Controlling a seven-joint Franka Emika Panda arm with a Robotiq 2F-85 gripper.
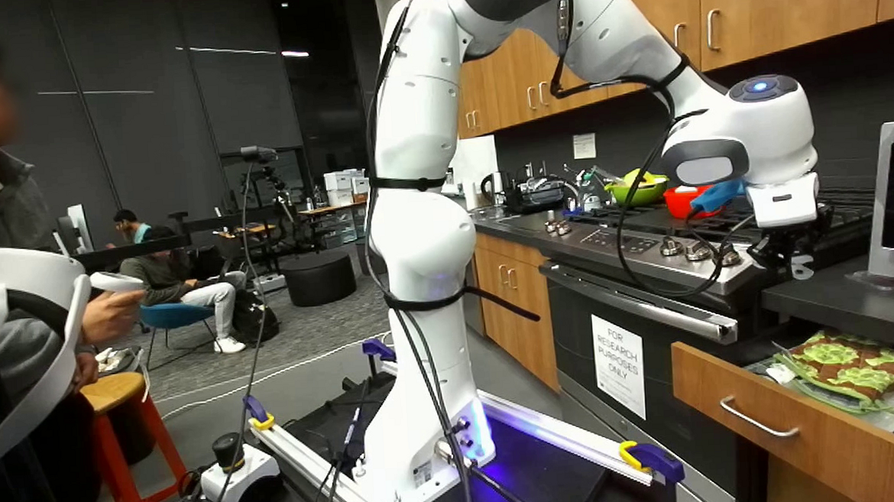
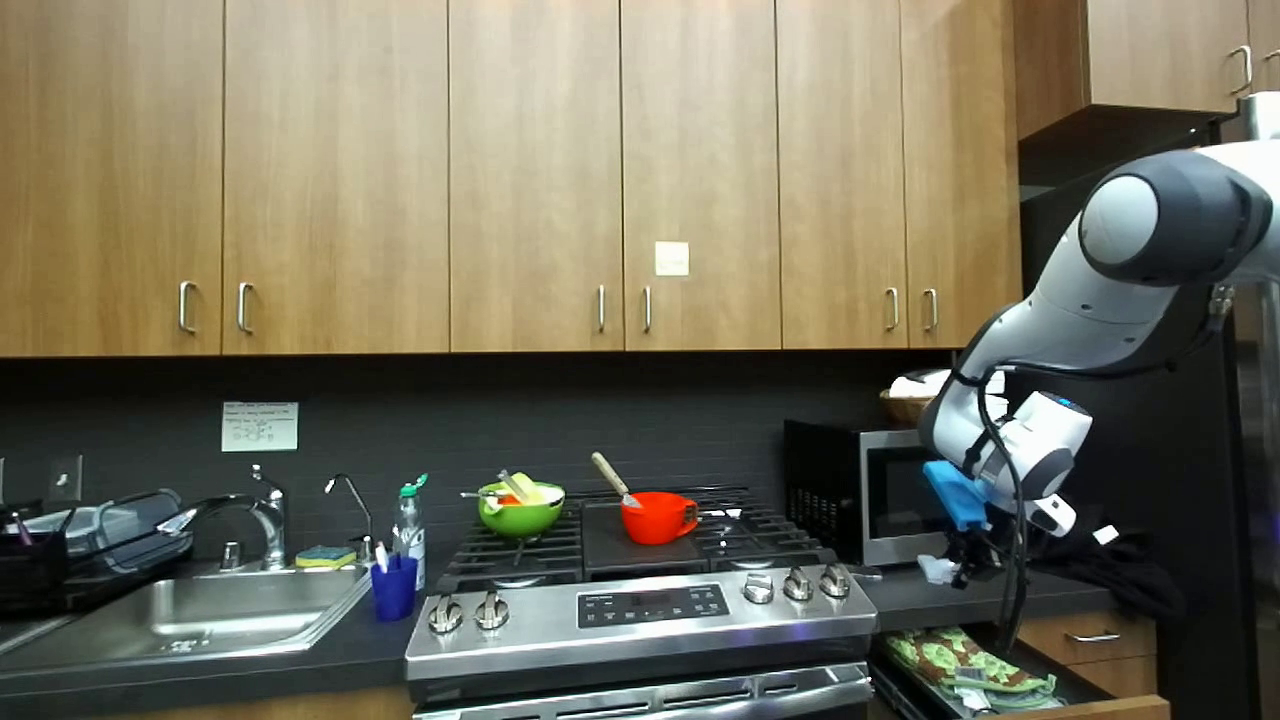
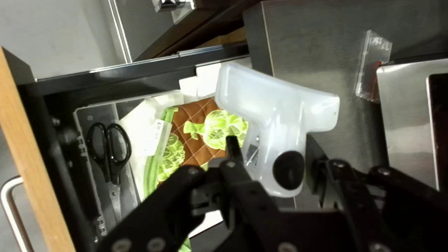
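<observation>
In the wrist view a translucent white plastic piece (image 3: 276, 112), roughly T-shaped with a dark oval near its base, sits between the fingers of my gripper (image 3: 272, 148). The jaws are closed about its stem. Both exterior views show the pale piece (image 1: 802, 265) (image 2: 938, 568) at the fingertips, held up off the counter. Beneath lies an open drawer (image 1: 801, 431) with a brown and green quilted pot holder (image 3: 196, 147). Black-handled scissors (image 3: 108, 150) rest in a clear tray in the drawer, left of the pot holder in the wrist view.
The drawer's wooden front (image 3: 31, 157) juts out below the dark counter (image 1: 839, 292). A microwave (image 2: 900, 500) stands on that counter close to the arm. Beside it is the stove (image 2: 640, 620), bearing a red pot (image 2: 655, 518) and a green bowl (image 2: 522, 515).
</observation>
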